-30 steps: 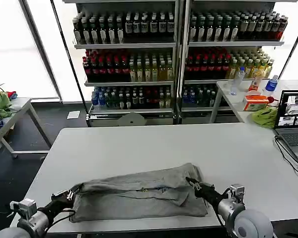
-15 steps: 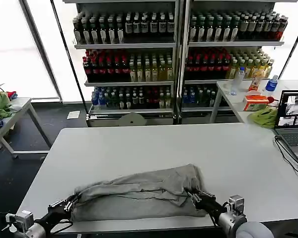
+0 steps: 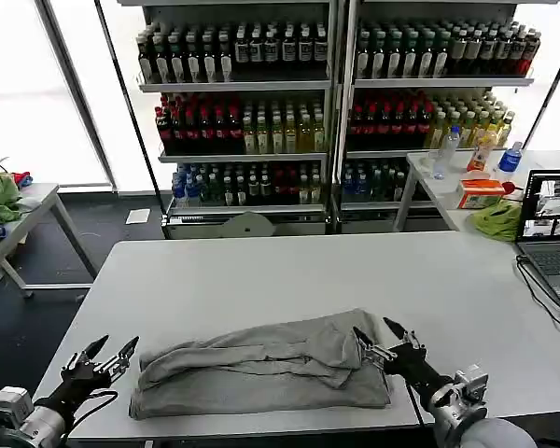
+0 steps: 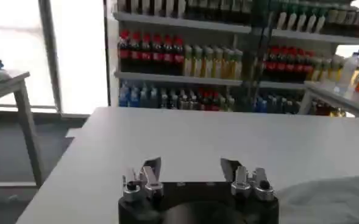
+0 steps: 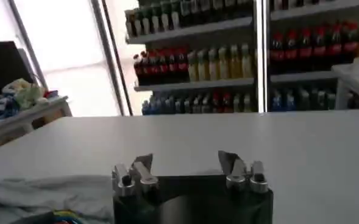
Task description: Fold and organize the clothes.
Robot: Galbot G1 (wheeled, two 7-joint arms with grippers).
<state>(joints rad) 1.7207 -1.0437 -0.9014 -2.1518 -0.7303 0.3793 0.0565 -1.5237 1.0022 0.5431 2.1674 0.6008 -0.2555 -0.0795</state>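
A light grey shirt (image 3: 261,369) lies folded into a long band near the front edge of the white table (image 3: 280,271). My left gripper (image 3: 114,345) stands open just off the shirt's left end, a small gap away from the cloth. Open as well, my right gripper (image 3: 373,329) hovers at the shirt's right end, close to the fabric. In the left wrist view the left gripper (image 4: 191,167) holds nothing and the shirt (image 4: 331,198) lies off to one side. In the right wrist view the right gripper (image 5: 186,161) is empty beside the shirt (image 5: 45,195).
A laptop (image 3: 551,233) with a cable sits at the table's right edge. A bright green cloth (image 3: 495,219) and bottles lie on the table behind it. Bottle shelves (image 3: 336,93) fill the back. A side table (image 3: 9,201) with piled cloth stands at the left.
Both grippers were shut on the shirt's ends, drawing it toward the front edge. They have now let go, opened and moved slightly outward. The shirt rests on the table.
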